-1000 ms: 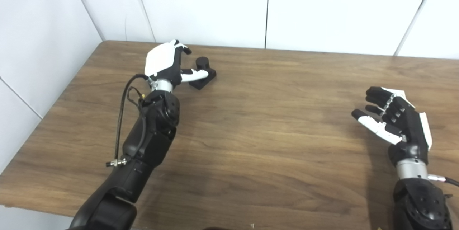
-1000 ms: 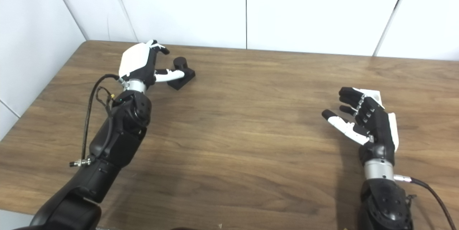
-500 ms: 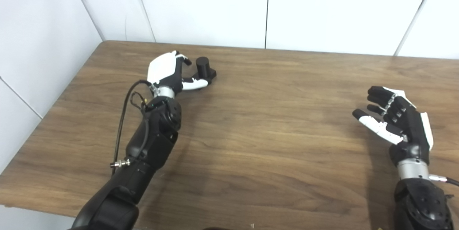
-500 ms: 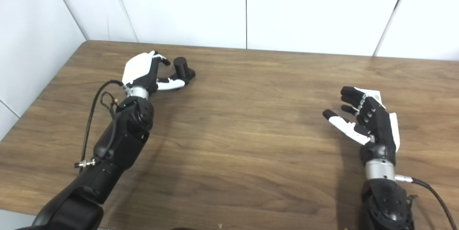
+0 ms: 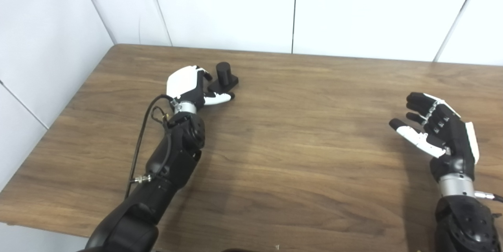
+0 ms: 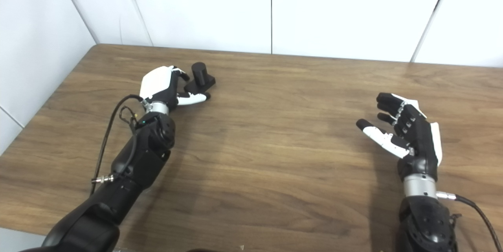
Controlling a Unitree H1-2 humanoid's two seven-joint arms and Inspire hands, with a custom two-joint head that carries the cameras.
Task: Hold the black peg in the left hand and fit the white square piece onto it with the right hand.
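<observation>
The black peg [image 5: 224, 72], a short cylinder on a square black base, stands upright on the wooden table [image 5: 294, 146] at the back left. My left hand [image 5: 188, 85] lies just left of and in front of it, fingers apart and holding nothing. Its thumb stretches along the table in front of the base; I cannot tell whether the fingertips touch the base. My right hand [image 5: 438, 130] hovers open at the right, palm turned to the left. Only a sliver of the white square piece [image 6: 410, 102] shows behind its fingers.
White wall panels [image 5: 235, 8] close the table off at the back and on the left. A cable [image 5: 141, 126] loops off my left forearm. Bare wood lies between the two hands.
My left hand has lowered; its thumb has come down in front of the base. The right hand has barely moved. The camera has shifted slightly.
</observation>
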